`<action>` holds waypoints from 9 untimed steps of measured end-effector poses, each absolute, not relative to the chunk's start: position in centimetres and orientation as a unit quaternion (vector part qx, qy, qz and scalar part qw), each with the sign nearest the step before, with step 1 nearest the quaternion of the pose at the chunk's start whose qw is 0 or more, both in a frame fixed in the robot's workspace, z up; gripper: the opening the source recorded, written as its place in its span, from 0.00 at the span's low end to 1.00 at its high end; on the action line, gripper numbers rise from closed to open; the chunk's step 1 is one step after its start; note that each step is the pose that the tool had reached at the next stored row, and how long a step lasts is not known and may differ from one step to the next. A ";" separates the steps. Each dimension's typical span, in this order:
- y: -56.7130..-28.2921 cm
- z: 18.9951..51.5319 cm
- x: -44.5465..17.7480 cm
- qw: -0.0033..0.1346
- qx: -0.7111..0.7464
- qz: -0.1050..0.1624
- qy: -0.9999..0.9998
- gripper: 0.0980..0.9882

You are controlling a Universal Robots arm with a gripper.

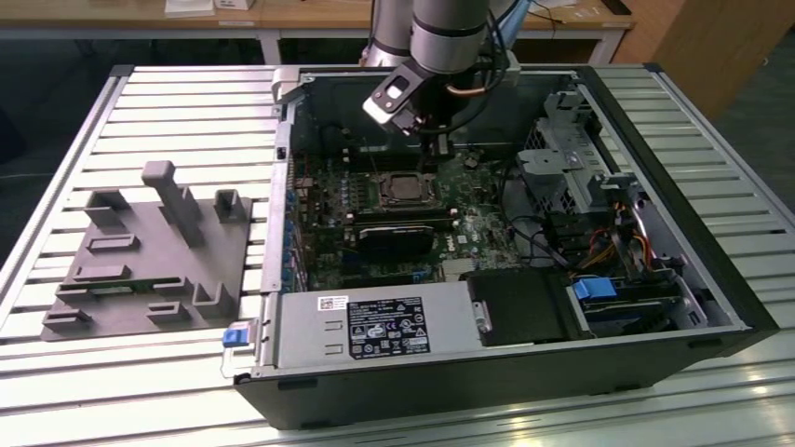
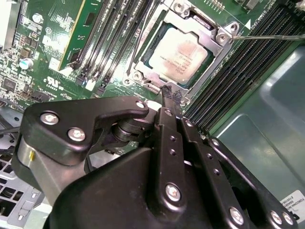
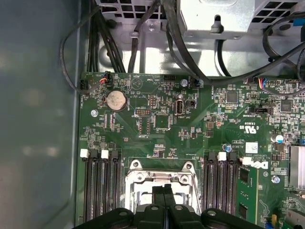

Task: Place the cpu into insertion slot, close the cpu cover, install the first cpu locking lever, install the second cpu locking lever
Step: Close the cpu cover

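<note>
Black steel walls of an open computer case (image 1: 497,396) are seen around the arm, with the green motherboard (image 3: 162,119) lying flat beneath the gripper (image 2: 170,95). The gripper's two fingers are pressed together, and nothing is seen pinched between them. Their tips are set at the near edge of the insertion slot (image 3: 135,177); whether its silver rim is touched cannot be told.

Just beyond the tips, the cpu cover (image 2: 218,52), a thin silver frame with a square window, is seen lying flat over the slot. The cpu (image 2: 178,52) is seated inside that window, its pale silver-grey top faintly printed and slightly glossy. On the far side of the slot from the tips, a thin steel rod, judged to be a locking lever (image 2: 267,36), is seen running outward from a corner; it is judged not yet latched.

The cpu is judged light, rigid and slick on top, with a fragile underside, and best taken by two opposite edges. The cover is judged stiff but easily bent. The lever is judged springy, and best pushed near its free end.
</note>
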State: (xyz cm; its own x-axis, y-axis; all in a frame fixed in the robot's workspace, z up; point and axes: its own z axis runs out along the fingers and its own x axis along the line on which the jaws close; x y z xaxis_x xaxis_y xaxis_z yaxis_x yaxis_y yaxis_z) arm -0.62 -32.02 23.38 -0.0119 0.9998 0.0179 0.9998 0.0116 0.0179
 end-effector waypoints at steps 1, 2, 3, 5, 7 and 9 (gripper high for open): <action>-32.0 23.4 -0.6 0.000 -0.703 -0.013 -0.711 0.01; -32.0 23.3 -0.7 0.000 -0.703 -0.013 -0.711 0.01; -32.0 23.3 -0.7 0.000 -0.703 -0.013 -0.711 0.01; -32.0 23.2 -0.8 0.000 -0.703 -0.013 -0.711 0.01; -32.0 23.2 -0.9 0.000 -0.703 -0.013 -0.711 0.01; -32.0 23.1 -1.0 0.000 -0.703 -0.013 -0.711 0.01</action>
